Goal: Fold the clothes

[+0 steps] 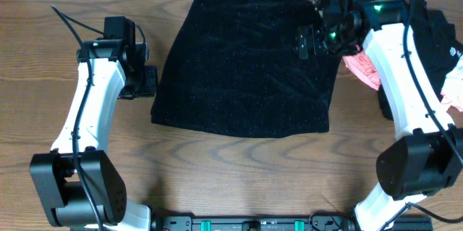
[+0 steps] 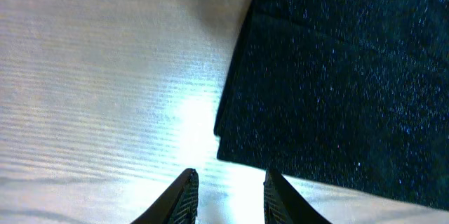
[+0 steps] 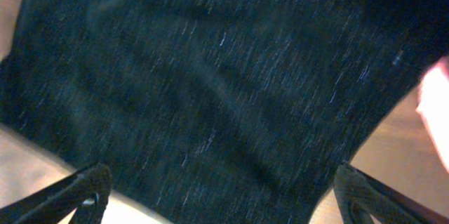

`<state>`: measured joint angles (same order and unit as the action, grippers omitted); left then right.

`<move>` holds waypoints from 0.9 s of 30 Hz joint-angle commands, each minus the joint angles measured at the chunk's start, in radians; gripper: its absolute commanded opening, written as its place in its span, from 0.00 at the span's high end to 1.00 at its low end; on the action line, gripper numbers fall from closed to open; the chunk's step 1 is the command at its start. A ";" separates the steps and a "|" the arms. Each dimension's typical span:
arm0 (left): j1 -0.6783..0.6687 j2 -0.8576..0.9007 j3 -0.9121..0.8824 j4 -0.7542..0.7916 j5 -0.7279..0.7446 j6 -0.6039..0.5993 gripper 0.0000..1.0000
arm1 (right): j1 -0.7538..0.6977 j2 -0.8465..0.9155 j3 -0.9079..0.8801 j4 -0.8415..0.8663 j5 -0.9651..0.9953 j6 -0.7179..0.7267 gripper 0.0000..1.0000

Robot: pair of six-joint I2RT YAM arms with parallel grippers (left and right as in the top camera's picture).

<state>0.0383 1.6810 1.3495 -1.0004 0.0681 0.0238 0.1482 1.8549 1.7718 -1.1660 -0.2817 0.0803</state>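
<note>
Right pincer (image 1: 304, 43) hangs over the upper right part of the black garment (image 1: 246, 64) and is spread wide. In the right wrist view its two fingers (image 3: 81, 192) sit at the lower left and lower right corners of the frame. Nothing is pinched between them, and the dark cloth fills the picture beyond.

Left pincer (image 2: 230, 182) is over bare wood just beside the garment's left edge, at the left middle of the overhead frame. Its tips stand a little apart with only the surface (image 1: 239, 166) showing in the gap, so it grips nothing.

The garment lies flat in the upper middle of the overhead frame, folded into a rough four-sided shape, narrower at the top and wider at the bottom. Tiny glittery specks are sprinkled over it. In the left wrist view its lower left corner shows stacked layers with a straight edge.

At the right of the overhead frame, beside the right arm, lies a pink cloth (image 1: 365, 68). Past it, toward the upper right corner, is a heap of other dark clothing (image 1: 434, 35).
</note>
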 commanded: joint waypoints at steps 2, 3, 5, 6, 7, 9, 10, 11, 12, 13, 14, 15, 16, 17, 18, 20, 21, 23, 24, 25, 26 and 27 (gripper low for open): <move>0.005 -0.024 -0.003 -0.043 0.037 0.009 0.68 | 0.010 -0.051 -0.002 -0.100 -0.061 -0.056 0.01; 0.005 -0.031 -0.003 -0.055 0.037 0.003 0.68 | 0.016 -0.068 -0.002 -0.120 -0.059 -0.056 0.01; 0.004 -0.053 -0.003 -0.079 0.037 -0.022 0.68 | 0.029 -0.104 -0.002 -0.159 -0.056 -0.056 0.01; 0.004 -0.067 -0.003 -0.091 0.037 -0.032 0.68 | 0.037 -0.122 -0.003 -0.179 -0.044 -0.053 0.01; 0.004 -0.080 -0.003 -0.101 0.037 -0.038 0.68 | 0.045 -0.137 -0.005 -0.194 -0.024 -0.044 0.01; 0.005 -0.106 -0.005 -0.122 0.037 -0.040 0.67 | 0.063 -0.164 -0.022 -0.221 0.045 0.000 0.01; 0.004 -0.114 -0.005 -0.131 0.037 -0.043 0.65 | 0.072 -0.177 -0.040 -0.229 0.070 0.023 0.01; 0.005 -0.116 -0.006 -0.141 0.041 -0.043 0.62 | 0.079 -0.188 -0.063 -0.230 0.079 0.038 0.01; 0.005 -0.116 -0.006 -0.153 0.052 -0.043 0.58 | 0.085 -0.201 -0.095 -0.226 0.079 0.056 0.01; 0.004 -0.112 -0.011 -0.163 0.056 -0.043 0.56 | 0.092 -0.214 -0.139 -0.217 0.079 0.077 0.01; 0.004 -0.111 -0.020 -0.165 0.057 -0.042 0.54 | 0.096 -0.222 -0.168 -0.211 0.079 0.087 0.01; 0.004 -0.110 -0.032 -0.164 0.059 -0.034 0.54 | 0.100 -0.230 -0.204 -0.200 0.078 0.099 0.01; 0.005 -0.110 -0.048 -0.159 0.064 -0.018 0.53 | 0.103 -0.244 -0.253 -0.184 0.078 0.111 0.01; 0.005 -0.110 -0.063 -0.151 0.063 -0.011 0.53 | 0.105 -0.254 -0.287 -0.172 0.079 0.119 0.01; 0.006 -0.110 -0.077 -0.140 0.063 -0.004 0.53 | 0.105 -0.265 -0.319 -0.161 0.078 0.127 0.01; 0.008 -0.110 -0.105 -0.103 0.064 0.002 0.53 | 0.105 -0.290 -0.381 -0.138 0.079 0.136 0.01; 0.008 -0.110 -0.121 -0.071 0.074 0.003 0.53 | 0.105 -0.304 -0.411 -0.127 0.079 0.138 0.01; 0.013 -0.110 -0.148 -0.008 0.133 0.029 0.52 | 0.105 -0.333 -0.460 -0.105 0.080 0.152 0.01; 0.016 -0.110 -0.162 0.023 0.167 0.038 0.52 | 0.105 -0.346 -0.481 -0.095 0.080 0.153 0.01; 0.019 -0.110 -0.176 0.053 0.200 0.050 0.52 | 0.105 -0.360 -0.503 -0.084 0.080 0.159 0.01; 0.021 -0.110 -0.198 0.092 0.230 0.066 0.52 | 0.105 -0.378 -0.532 -0.064 0.080 0.166 0.01; 0.023 -0.110 -0.214 0.117 0.239 0.074 0.52 | 0.105 -0.390 -0.554 -0.047 0.080 0.167 0.01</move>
<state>0.0513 1.5692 1.1744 -0.9176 0.2142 0.0441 0.2398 1.5291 1.2629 -1.2373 -0.2085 0.2111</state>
